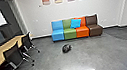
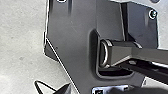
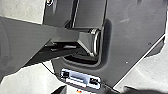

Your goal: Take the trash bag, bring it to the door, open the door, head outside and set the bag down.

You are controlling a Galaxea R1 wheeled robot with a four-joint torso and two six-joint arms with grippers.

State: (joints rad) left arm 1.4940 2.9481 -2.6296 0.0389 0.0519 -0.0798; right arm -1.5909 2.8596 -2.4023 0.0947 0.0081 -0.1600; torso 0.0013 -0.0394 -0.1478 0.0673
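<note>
1. Trash bag [image 1: 66,48]: on floor [image 1: 47,66], straight ahead of me, short of sofa [image 1: 70,33].
2. Neither arm clearly nearer.
3. Left claw [image 2: 97,89], right claw [image 3: 100,90]: clenched or released, I cannot tell.

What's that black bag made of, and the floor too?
The bag looks like thin, shiny plastic: it is dark, lumpy and crinkled, with small bright glints. The floor seems to be smooth, polished concrete, since it is mottled grey and a streak of light reflects off it, though another hard, glossy surface could look similar.
</note>
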